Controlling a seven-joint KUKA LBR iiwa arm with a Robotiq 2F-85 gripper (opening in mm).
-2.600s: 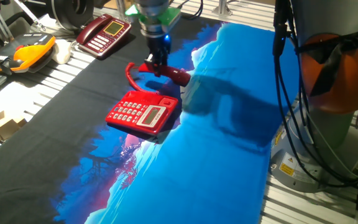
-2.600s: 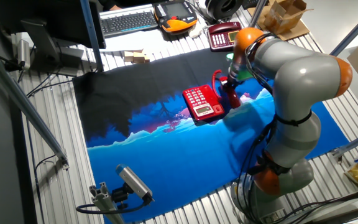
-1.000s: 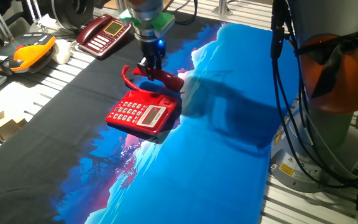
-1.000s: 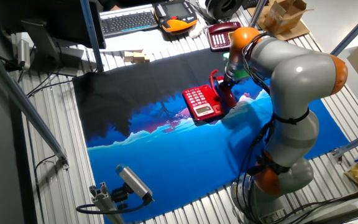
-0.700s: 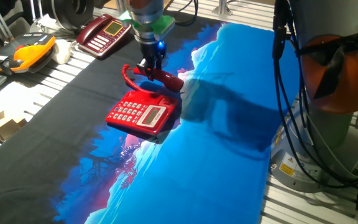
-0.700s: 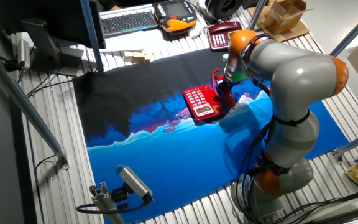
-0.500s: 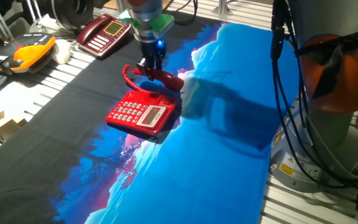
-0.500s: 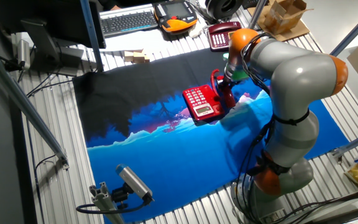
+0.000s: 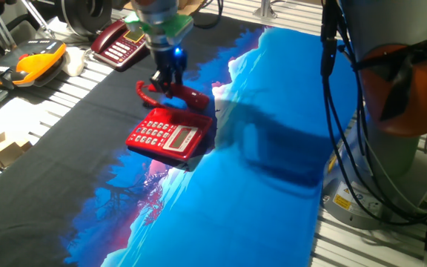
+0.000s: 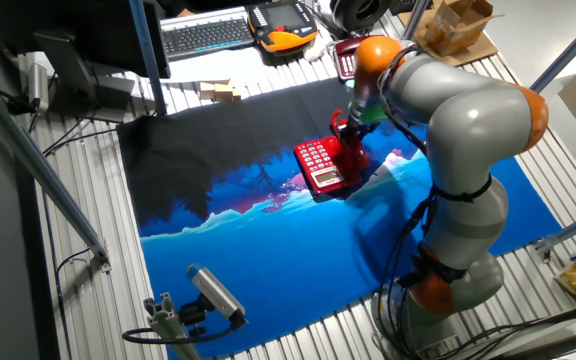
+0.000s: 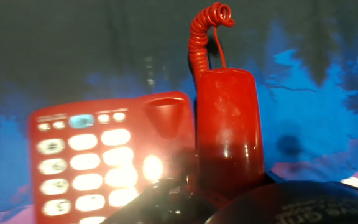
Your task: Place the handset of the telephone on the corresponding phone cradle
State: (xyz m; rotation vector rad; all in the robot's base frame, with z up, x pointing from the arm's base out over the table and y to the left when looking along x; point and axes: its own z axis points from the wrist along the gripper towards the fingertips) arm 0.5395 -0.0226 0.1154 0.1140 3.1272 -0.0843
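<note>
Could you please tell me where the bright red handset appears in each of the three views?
One fixed view: handset upper centre-left, held in the claw, just behind the telephone.
The other fixed view: handset upper right of centre, at the telephone's right edge.
Hand view: handset fills the centre, curly cord up.
Shared landmark: the telephone's white buttons.

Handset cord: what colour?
Red, like the handset; the coiled cord shows best in the hand view.

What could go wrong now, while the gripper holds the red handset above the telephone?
1. In the hand view the handset sits beside the phone cradle, not over it, so lowering now might miss.
2. The curly cord could snag.
3. The gripper might push the telephone on the cloth.
</note>
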